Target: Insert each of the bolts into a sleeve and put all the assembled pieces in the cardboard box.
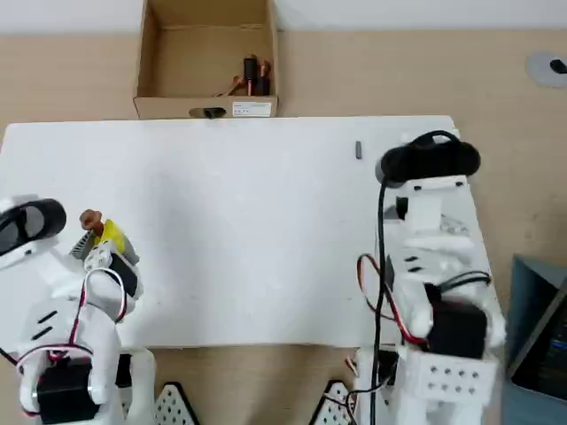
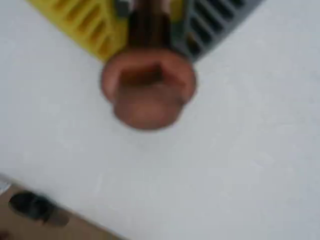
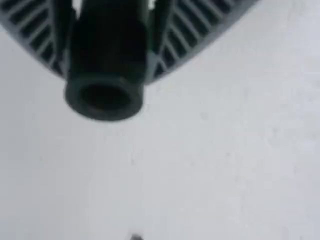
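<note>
- Joining step in hand: the left gripper (image 2: 148, 17) clamps a copper-brown bolt (image 2: 147, 95) by its shank, broad head jutting out above the white mat (image 1: 248, 257)
- The right gripper (image 3: 107, 30) pinches a dark tubular sleeve (image 3: 105, 95), open bore facing outward
- Next, likely: bring the 2 arms together, bolt and bore on 1 axis
- Assembled pieces (image 1: 254, 75) lie in the cardboard box (image 1: 204, 108) beyond the mat

overhead; wrist cameras close over board (image 1: 266, 230)

Beyond the white mat (image 1: 239, 239), cardboard box (image 1: 177, 108) walls rise.
</note>
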Tool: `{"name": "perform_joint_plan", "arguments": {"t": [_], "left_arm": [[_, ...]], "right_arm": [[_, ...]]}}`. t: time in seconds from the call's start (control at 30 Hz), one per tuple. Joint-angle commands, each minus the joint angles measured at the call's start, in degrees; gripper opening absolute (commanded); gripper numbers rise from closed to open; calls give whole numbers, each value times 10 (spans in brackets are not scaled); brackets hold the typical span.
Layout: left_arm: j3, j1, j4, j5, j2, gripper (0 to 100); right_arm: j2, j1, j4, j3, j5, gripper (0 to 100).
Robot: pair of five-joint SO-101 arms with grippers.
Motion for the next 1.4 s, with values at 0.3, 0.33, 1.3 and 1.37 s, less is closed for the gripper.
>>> {"name": "perform_joint_plan", "arguments": {"t": [0.3, 0.33, 1.3, 1.37], "left_arm": [[105, 20, -134, 30, -55, 2], [109, 33, -138, 30, -55, 2], [112, 229, -282, 238, -55, 2], [113, 230, -282, 239, -55, 2]], "right_arm": [[-7, -132, -268, 177, -4, 9], [-7, -144, -282, 189, -4, 9], [-7, -460, -354, 242, 1, 9], [-7, -466, -353, 232, 4, 9]]}}
